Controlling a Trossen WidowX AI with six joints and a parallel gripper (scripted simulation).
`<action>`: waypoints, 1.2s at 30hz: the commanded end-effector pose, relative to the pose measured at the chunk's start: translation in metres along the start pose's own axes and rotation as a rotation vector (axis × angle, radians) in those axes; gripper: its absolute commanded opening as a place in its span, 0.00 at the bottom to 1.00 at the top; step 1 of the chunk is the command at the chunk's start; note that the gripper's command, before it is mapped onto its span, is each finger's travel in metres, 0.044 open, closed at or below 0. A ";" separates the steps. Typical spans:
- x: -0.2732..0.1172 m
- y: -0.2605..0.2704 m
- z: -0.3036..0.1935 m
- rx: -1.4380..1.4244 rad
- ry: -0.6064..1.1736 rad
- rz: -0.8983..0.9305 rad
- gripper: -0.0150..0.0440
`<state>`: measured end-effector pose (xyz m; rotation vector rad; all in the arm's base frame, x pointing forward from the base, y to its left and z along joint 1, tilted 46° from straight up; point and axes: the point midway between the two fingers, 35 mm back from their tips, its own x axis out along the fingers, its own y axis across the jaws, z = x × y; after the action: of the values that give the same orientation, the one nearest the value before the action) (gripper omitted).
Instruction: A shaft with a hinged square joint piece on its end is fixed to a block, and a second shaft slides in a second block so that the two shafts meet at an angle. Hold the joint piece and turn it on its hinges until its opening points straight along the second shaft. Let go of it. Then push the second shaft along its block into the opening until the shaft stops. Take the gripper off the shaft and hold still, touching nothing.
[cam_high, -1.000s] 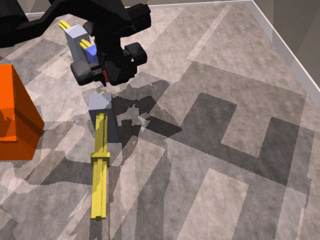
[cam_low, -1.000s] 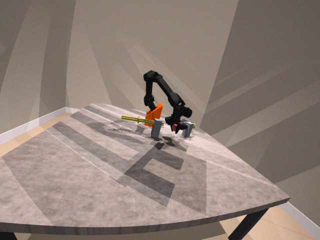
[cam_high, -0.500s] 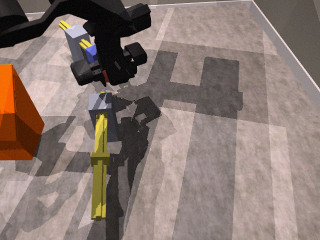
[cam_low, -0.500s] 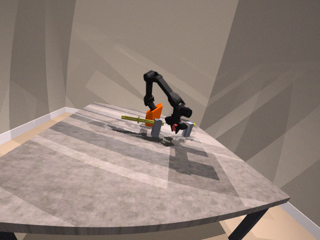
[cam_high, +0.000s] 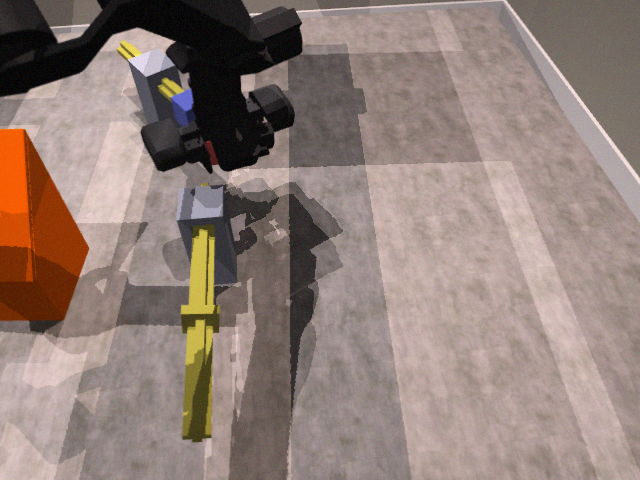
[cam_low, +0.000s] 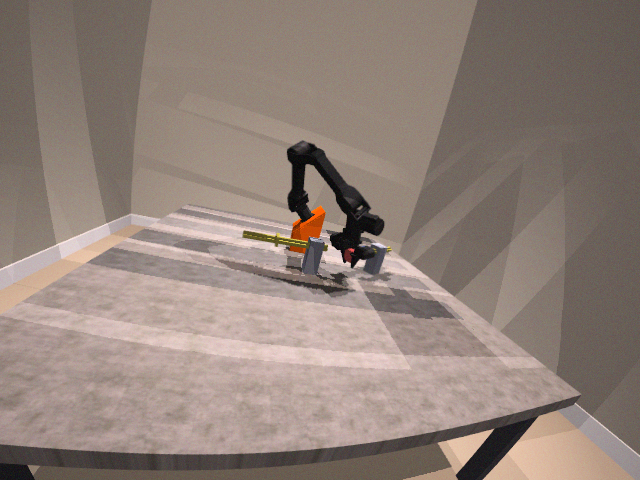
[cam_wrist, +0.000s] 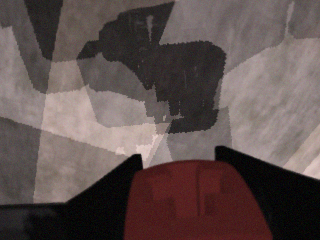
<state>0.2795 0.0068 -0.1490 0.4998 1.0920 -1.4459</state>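
Note:
My gripper (cam_high: 213, 156) (cam_low: 352, 257) (cam_wrist: 178, 158) is shut on the red joint piece (cam_high: 210, 151) (cam_low: 348, 254) (cam_wrist: 190, 200), which sits between both fingers. Which way its opening points is hard to tell. A blue hinge part (cam_high: 182, 107) joins the first yellow shaft (cam_high: 169, 88), which runs through the far grey block (cam_high: 146, 93) (cam_low: 374, 259). The hinge between the blue and red parts is hidden by the gripper. The second yellow shaft (cam_high: 201, 279) (cam_low: 261, 236), with a square collar, lies through the near grey block (cam_high: 209, 248) (cam_low: 312, 257). Its tip pokes slightly out towards the gripper, apart from the red piece.
An orange wedge-shaped body (cam_high: 12, 206) (cam_low: 311, 227) stands left of the near block in the top view, at the arm's base. The black arm (cam_high: 217, 31) (cam_low: 330, 178) reaches over the far block. Shadows cross the table top (cam_high: 439, 335) (cam_low: 206, 392).

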 end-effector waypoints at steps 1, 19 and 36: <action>0.000 -0.001 0.000 0.012 -0.006 0.002 0.25; -0.008 -0.013 -0.002 0.286 -0.148 0.037 0.25; -0.009 -0.019 -0.005 0.412 -0.199 0.042 0.25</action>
<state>0.2630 0.0126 -0.1375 0.6423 0.6366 -1.6453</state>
